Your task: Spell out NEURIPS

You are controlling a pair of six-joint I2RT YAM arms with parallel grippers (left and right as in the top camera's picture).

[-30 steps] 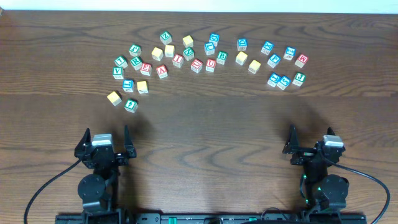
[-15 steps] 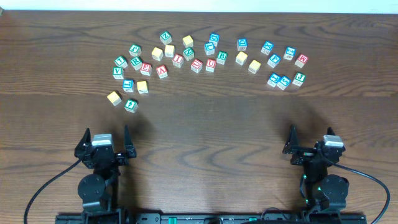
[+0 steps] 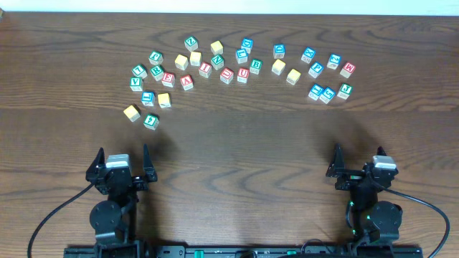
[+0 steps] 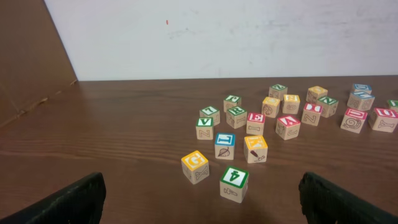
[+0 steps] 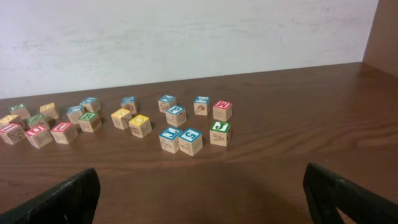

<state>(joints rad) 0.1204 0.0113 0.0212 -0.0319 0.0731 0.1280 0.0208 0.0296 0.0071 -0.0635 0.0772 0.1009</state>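
Wooden cubes (image 3: pixel 242 74) well beyond left claw (image 3: pixel 122 153)

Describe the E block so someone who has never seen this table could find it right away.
On the dark wooden table, the alphabet cubes form a loose arc; go to its left end. The E cube sits there just beyond a yellow cube, beside a green cube. It shares red with the A cube on its right, but shows an E.

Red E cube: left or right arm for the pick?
Left, probably. The red E cube sits left of centre, roughly ahead of the left gripper, which is open and empty. The right gripper, also open, stands far off on the other side.
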